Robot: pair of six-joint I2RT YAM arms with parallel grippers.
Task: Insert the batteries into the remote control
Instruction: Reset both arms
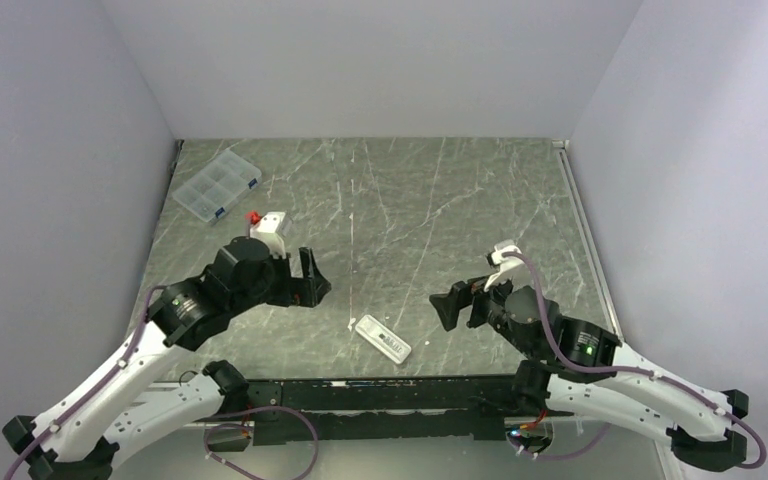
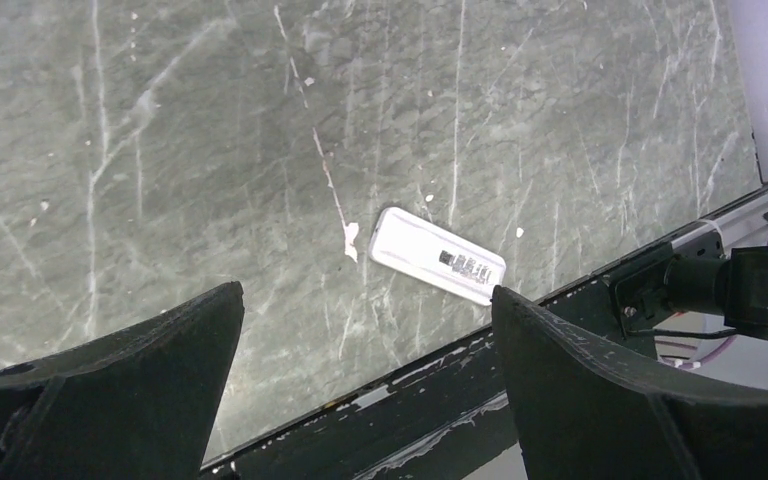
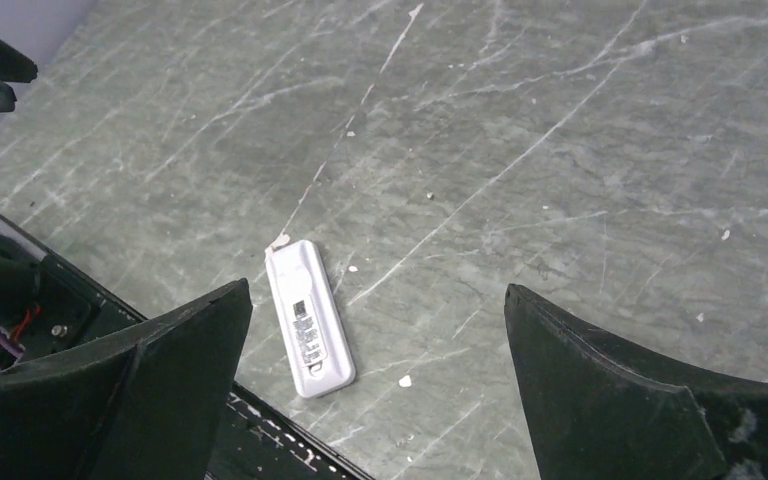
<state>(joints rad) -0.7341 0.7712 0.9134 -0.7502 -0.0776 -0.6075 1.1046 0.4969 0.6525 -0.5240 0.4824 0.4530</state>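
The remote control (image 1: 383, 338) lies flat near the table's front edge, back side up, white, with a printed label and its cover closed. It also shows in the left wrist view (image 2: 438, 256) and the right wrist view (image 3: 309, 318). No batteries show in any view. My left gripper (image 1: 306, 278) hangs open and empty above the table, left of and behind the remote; its jaws stand wide apart (image 2: 365, 295). My right gripper (image 1: 457, 305) hangs open and empty to the right of the remote, jaws wide apart (image 3: 378, 290).
A clear compartment box with blue clips (image 1: 217, 186) sits at the back left. A black rail (image 1: 380, 385) runs along the near edge just in front of the remote. A small white fleck (image 2: 351, 238) lies at the remote's end. Walls close in on both sides.
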